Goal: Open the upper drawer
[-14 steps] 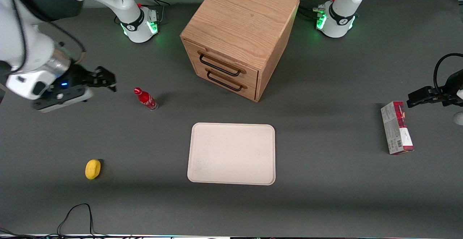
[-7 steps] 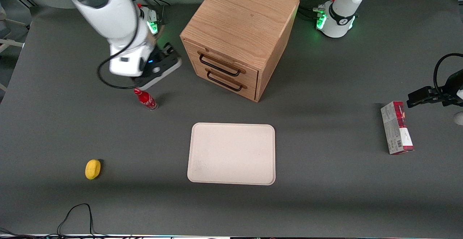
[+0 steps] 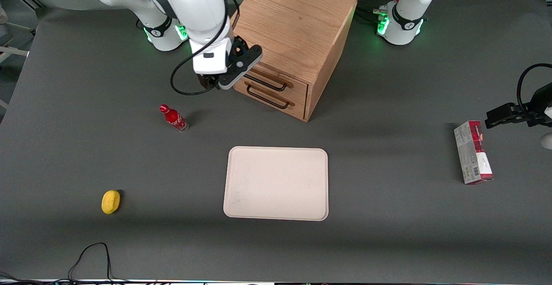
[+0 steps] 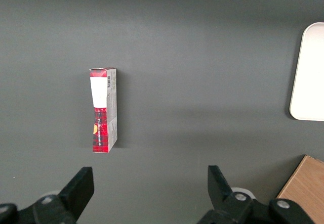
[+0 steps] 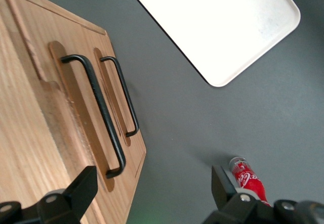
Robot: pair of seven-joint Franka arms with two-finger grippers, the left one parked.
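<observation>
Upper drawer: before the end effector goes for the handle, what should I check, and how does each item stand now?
1. Upper drawer shut, ready to be pulled: ok.
2. Its handle bare and unobstructed: ok.
3. End effector at the cabinet's front, above the handle's end: ok.
4. Fingers spread apart, holding nothing: ok.
5. Fingers around the handle: not ok, not yet.
6. Bottle and tray out of the drawer's way: ok.

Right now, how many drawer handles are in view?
2. The upper drawer's handle sits directly above the lower drawer's handle on the cabinet front. The open tool hovers well above the upper one, touching neither.
</observation>
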